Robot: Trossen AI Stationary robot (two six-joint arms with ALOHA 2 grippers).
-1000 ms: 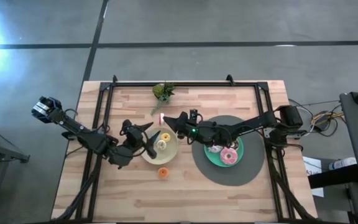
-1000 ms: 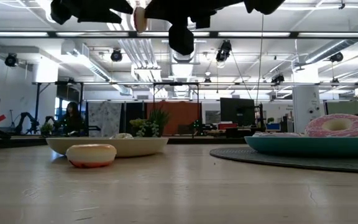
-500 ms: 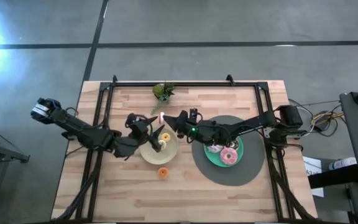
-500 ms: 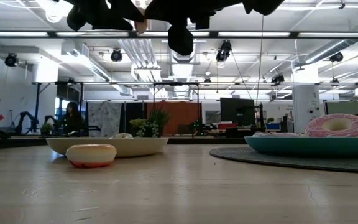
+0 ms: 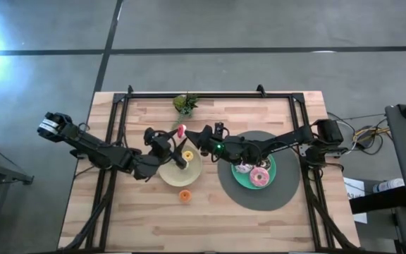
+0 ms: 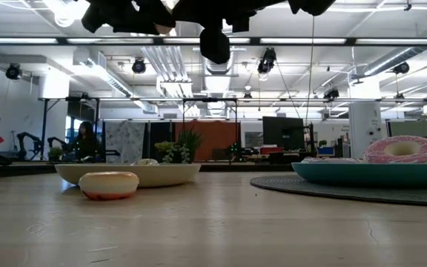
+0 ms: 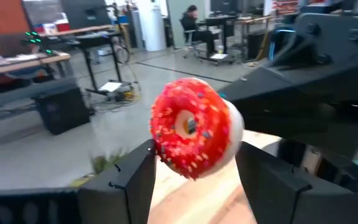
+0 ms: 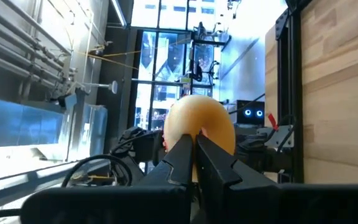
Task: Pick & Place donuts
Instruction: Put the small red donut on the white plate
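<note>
I have both arms reaching in toward the middle of the tabletop (image 5: 146, 219). My left pincer (image 5: 180, 131) hangs above the far edge of the beige plate (image 5: 192, 171), open around a red donut (image 7: 191, 127) with coloured sprinkles that my right pincer holds; in the left wrist view the ring sits upright, its hole facing the camera, not yet clamped by the left fingers and well off the wood. In the high view that same ring shows as a small pink-red spot just beside the pincer tip.

My right pincer (image 5: 191, 138) hovers close by, at the plate's far right edge, its tip just beside the left one. The right wrist view shows its fingers (image 8: 180, 155) pressed together on the same red donut (image 8: 199, 127), seen from its plain back.

On the beige plate lies a yellow mini donut (image 5: 187, 156). An orange mini donut (image 5: 185, 195) rests on the bare wood just near the plate's front edge; the low view shows it flat on the tabletop in front of the plate. On the teal plate (image 5: 240, 178), which sits on a dark round mat (image 5: 287, 190), lies a pink donut (image 5: 260, 176). A small potted plant (image 5: 185, 104) stands near the far edge.
</note>
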